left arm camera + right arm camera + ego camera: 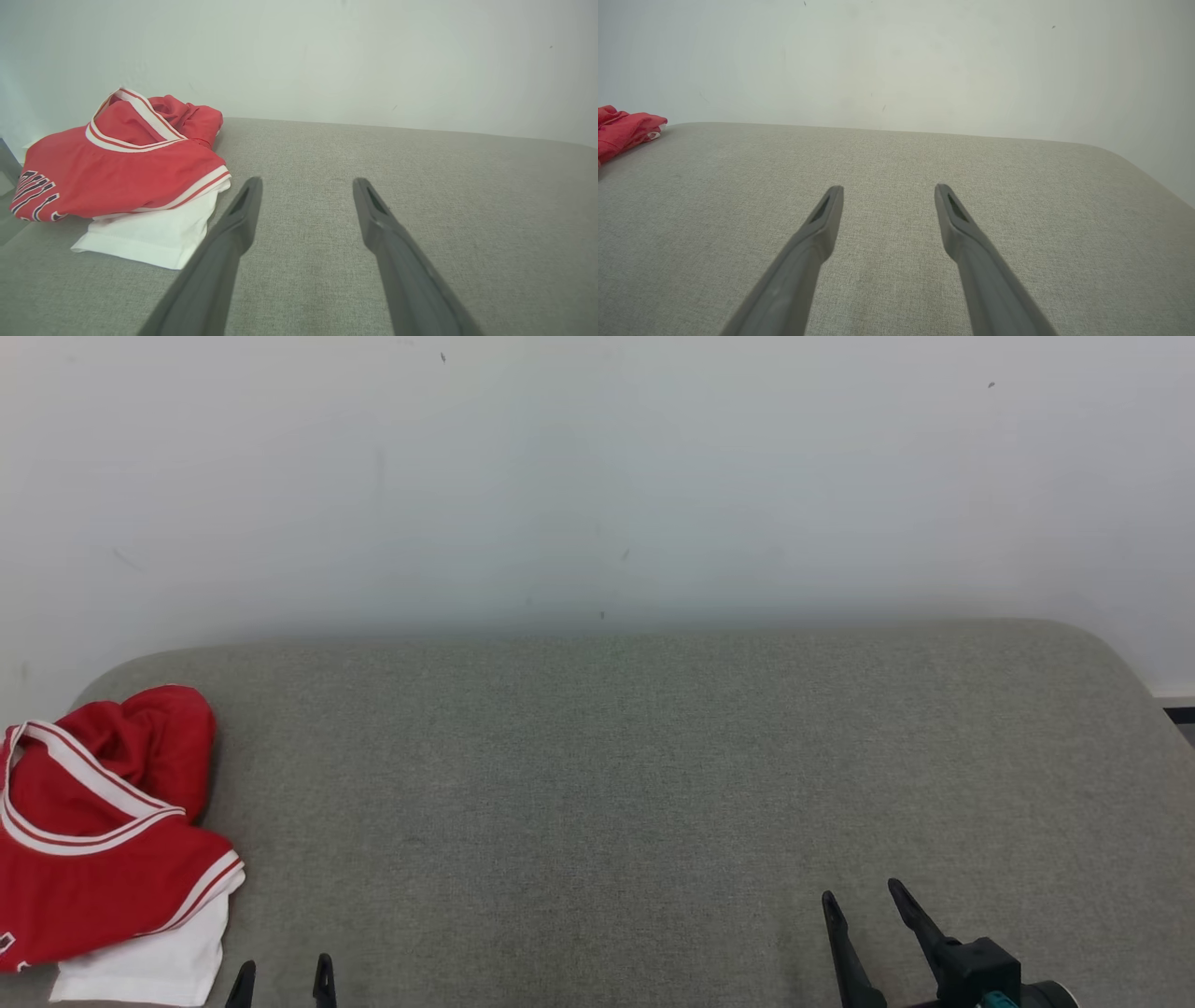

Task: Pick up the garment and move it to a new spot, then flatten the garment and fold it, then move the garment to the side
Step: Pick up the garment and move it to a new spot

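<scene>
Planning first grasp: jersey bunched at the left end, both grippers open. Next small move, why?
Probably swing the left gripper left onto the red jersey: it's open, empty and close by, while the right gripper is far across the grey surface.

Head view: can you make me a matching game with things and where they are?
Things: 1 crumpled red jersey with white trim; 2 left end effector; 3 right end effector; 4 pale wall.
Places: A bottom right corner; B lying at the far left of the grey fabric surface; C behind the surface; D bottom edge, beside the jersey.
Pairs: 1-B, 2-D, 3-A, 4-C.
</scene>
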Robot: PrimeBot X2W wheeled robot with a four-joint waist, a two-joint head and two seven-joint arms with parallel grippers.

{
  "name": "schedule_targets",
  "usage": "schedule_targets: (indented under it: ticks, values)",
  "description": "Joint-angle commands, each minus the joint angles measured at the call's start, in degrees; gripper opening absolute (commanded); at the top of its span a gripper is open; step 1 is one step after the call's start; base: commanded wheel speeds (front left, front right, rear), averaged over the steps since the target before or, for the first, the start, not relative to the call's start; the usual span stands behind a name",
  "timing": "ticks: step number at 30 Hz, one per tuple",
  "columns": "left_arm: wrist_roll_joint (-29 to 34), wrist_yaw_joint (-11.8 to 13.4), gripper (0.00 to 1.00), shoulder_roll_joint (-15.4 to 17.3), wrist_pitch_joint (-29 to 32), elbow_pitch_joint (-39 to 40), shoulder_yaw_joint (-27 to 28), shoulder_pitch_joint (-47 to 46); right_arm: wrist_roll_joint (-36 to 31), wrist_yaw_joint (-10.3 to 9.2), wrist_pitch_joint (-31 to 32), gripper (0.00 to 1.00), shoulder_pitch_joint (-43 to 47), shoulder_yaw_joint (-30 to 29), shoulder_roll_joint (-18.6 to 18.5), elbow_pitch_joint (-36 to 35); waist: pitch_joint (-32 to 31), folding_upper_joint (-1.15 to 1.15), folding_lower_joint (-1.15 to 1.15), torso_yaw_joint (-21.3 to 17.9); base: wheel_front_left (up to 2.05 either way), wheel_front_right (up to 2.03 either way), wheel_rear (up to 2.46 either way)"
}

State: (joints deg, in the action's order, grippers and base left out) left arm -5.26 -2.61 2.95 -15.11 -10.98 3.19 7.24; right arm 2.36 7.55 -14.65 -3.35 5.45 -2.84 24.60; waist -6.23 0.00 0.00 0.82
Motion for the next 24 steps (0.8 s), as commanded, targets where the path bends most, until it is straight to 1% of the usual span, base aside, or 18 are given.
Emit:
schedule_targets:
  ticks: [1,5,12,13,24]
  values:
    - [-0.17,0.06,1.00,0.13,-0.08,-0.15,0.25,-0.34,0.13,-0.12,-0.24,1.00,0.67,-0.05,-0.08,-0.23,-0.05,0.00,0.00,0.38,0.00,0.00,0.00]
    - [-0.56,0.20,1.00,0.11,-0.07,-0.30,0.63,-0.34,0.35,-0.12,-0.29,1.00,0.73,0.12,-0.07,-0.23,-0.21,0.00,0.00,1.93,0.00,0.00,0.00]
    - [-0.36,0.52,1.00,0.08,-0.07,0.19,0.84,0.74,1.07,-0.12,-0.39,1.00,1.03,0.36,-0.06,-0.19,-0.64,0.00,0.00,7.29,0.00,0.00,0.00]
    - [-0.36,0.52,1.00,0.08,-0.07,0.19,0.84,0.74,1.07,-0.12,-0.39,1.00,1.03,0.36,-0.06,-0.19,-0.64,0.00,0.00,7.29,0.00,0.00,0.00]
    - [-0.10,1.43,1.00,0.79,-0.07,1.52,1.99,3.19,3.45,-0.12,-0.50,1.00,1.25,2.14,-0.08,0.25,-1.52,0.00,0.00,17.59,0.00,0.00,0.00]
